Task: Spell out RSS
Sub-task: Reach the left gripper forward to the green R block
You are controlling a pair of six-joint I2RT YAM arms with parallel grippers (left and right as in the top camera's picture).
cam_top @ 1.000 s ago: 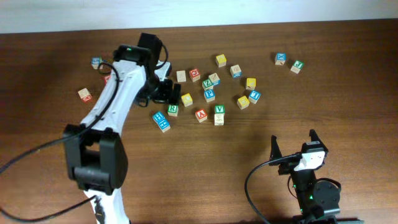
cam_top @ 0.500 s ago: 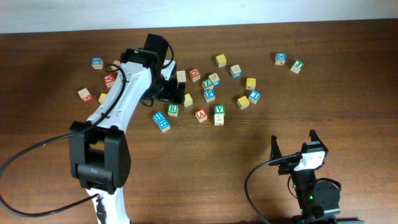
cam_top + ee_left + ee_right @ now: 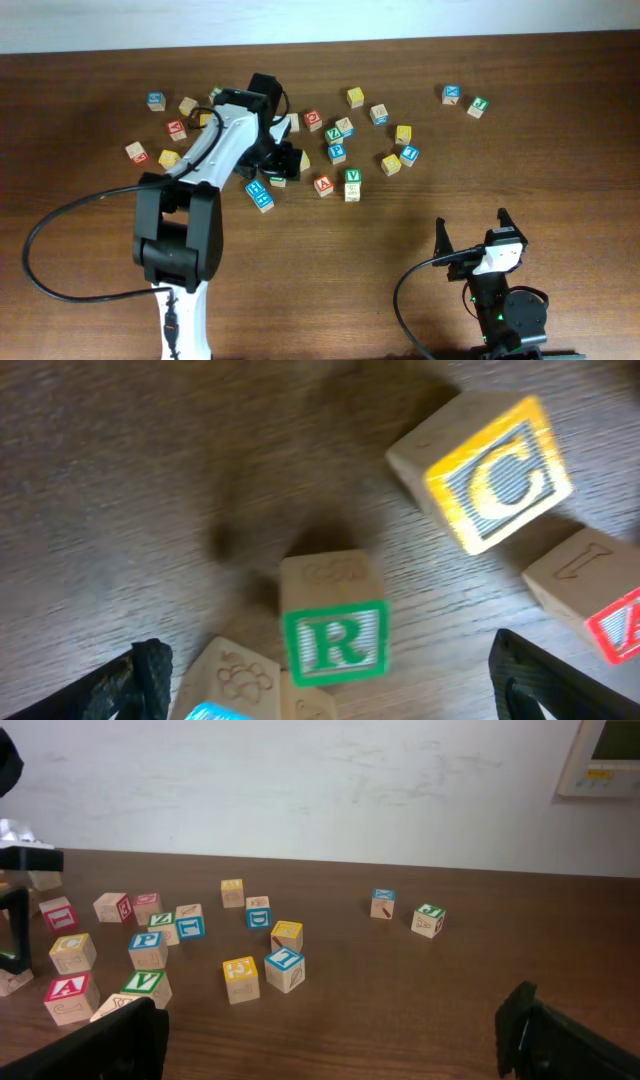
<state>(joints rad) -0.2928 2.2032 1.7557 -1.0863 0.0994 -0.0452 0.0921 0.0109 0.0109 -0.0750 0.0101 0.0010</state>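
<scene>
Your left gripper [image 3: 335, 678] hangs wide open over the green R block [image 3: 335, 635], with one finger on either side and neither touching it. The R sits on the wooden surface [image 3: 120, 480] with its letter facing the wrist camera. A blue-edged block [image 3: 235, 678] is tucked just beside it, and the yellow C block [image 3: 497, 478] is nearby. Your right gripper [image 3: 330, 1040] is spread wide too, well apart from the scattered blocks.
</scene>
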